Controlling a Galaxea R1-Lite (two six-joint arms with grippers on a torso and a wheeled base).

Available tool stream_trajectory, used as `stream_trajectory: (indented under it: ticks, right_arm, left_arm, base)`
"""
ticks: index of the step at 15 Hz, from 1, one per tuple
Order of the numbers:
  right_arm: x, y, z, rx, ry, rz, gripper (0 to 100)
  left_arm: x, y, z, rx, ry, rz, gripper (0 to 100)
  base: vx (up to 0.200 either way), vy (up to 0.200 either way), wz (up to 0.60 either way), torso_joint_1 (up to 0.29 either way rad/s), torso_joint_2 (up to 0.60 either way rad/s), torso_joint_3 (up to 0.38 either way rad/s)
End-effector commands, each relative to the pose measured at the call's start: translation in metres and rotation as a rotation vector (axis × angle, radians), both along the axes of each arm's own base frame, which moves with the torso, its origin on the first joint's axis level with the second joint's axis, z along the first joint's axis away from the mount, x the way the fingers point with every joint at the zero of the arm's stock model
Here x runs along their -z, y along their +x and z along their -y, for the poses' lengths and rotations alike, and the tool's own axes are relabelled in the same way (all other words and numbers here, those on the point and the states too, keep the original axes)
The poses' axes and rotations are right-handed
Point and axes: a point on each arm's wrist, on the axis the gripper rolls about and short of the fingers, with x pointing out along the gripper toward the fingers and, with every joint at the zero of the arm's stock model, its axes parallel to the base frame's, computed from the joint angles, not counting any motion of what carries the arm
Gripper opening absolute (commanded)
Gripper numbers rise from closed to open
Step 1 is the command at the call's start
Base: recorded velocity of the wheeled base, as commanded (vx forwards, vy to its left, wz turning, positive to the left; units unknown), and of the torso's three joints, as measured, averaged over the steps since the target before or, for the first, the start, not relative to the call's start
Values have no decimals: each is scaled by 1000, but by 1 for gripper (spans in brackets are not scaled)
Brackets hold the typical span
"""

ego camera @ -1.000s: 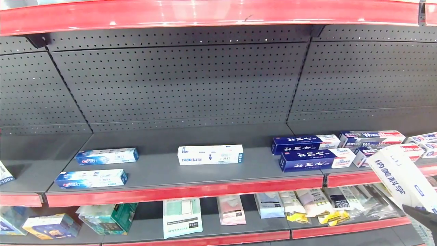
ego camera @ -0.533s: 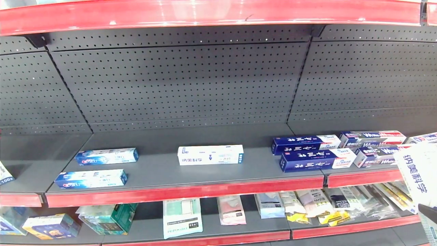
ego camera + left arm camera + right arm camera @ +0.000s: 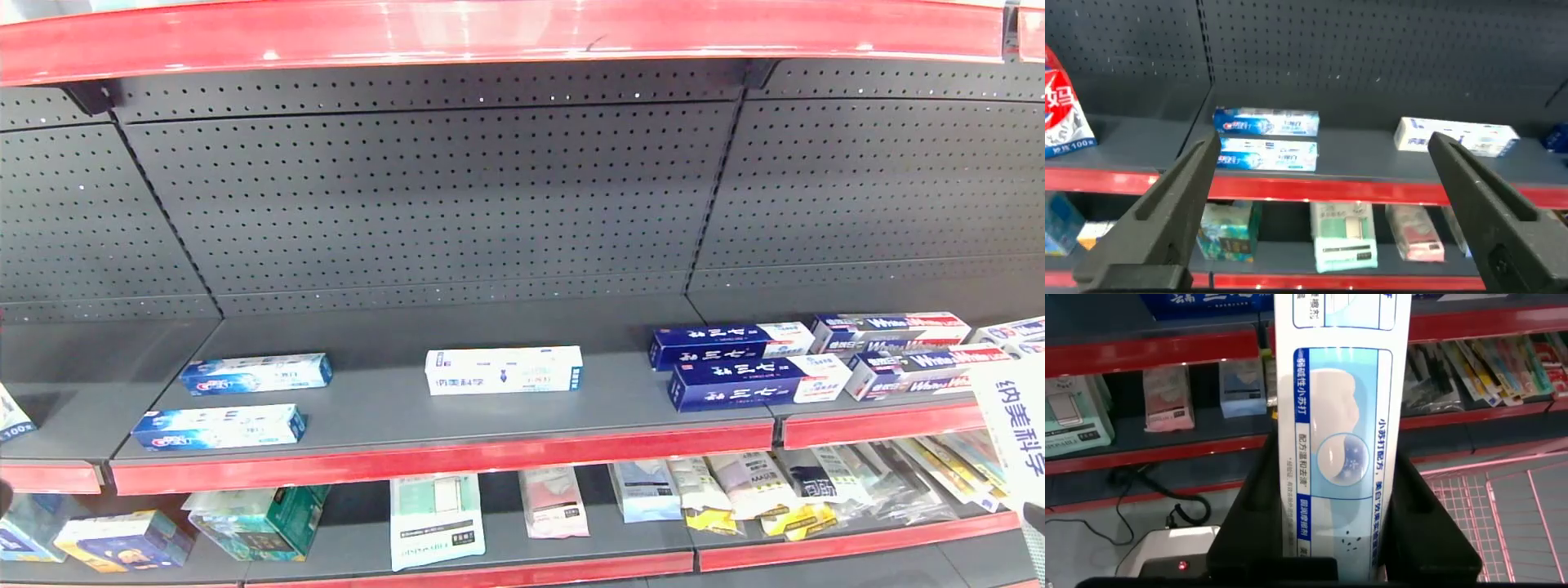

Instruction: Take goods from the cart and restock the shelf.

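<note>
Now the box [image 3: 1015,425] hangs at the robot's far right, in front of the shelf [image 3: 441,456] and just below its board level, clamped in the right end effector [image 3: 1337,498]; both fingers [image 3: 1259,490] press its long sides near the lower end, so the jaws stand narrow, closed to the width of the box and touching nothing else; the pack stands nearly upright, its long axis running straight out from the wrist, with the pink wire of the cart [image 3: 1503,514] low beside it; on the shelf a shelved box [image 3: 504,370] that looks like the same product lies flat in the middle bay, well apart to the robot's left and farther back, its long axis parallel to the red front edge; two blue boxes [image 3: 755,381] sit between that spot and the held pack; so, by my reading, the coming move turns on carrying the box up, leftward and inward past the blue pair, and on turning its long axis from upright to level along the edge; the right arm is the nearer one, as it already has the goods; the left end effector [image 3: 1323,212] is spread wide and empty, facing the left part of the same bay, touching nothing.
</note>
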Motion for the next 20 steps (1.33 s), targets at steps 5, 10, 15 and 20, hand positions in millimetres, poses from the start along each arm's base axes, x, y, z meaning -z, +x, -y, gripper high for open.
stream_trajectory:
  ticks: [5,10,15,20]
  right_arm:
    - [0,1,0,-12,-5,-6,0]
    - [0,4,0,-30,-31,-21,0]
    - [2,14,-1,-53,-48,-76,0]
    - [6,23,0,-79,-100,-139,0]
  left_arm:
    - [8,163,31,27,15,-162,100]
    - [38,185,70,299,50,-303,100]
    - [58,211,57,565,214,-354,100]
    - [54,300,82,520,115,-270,100]
  base:
    - [0,0,0,0,0,0]
    - [0,0,0,0,0,0]
    - [0,0,0,0,0,0]
    - [0,0,0,0,0,0]
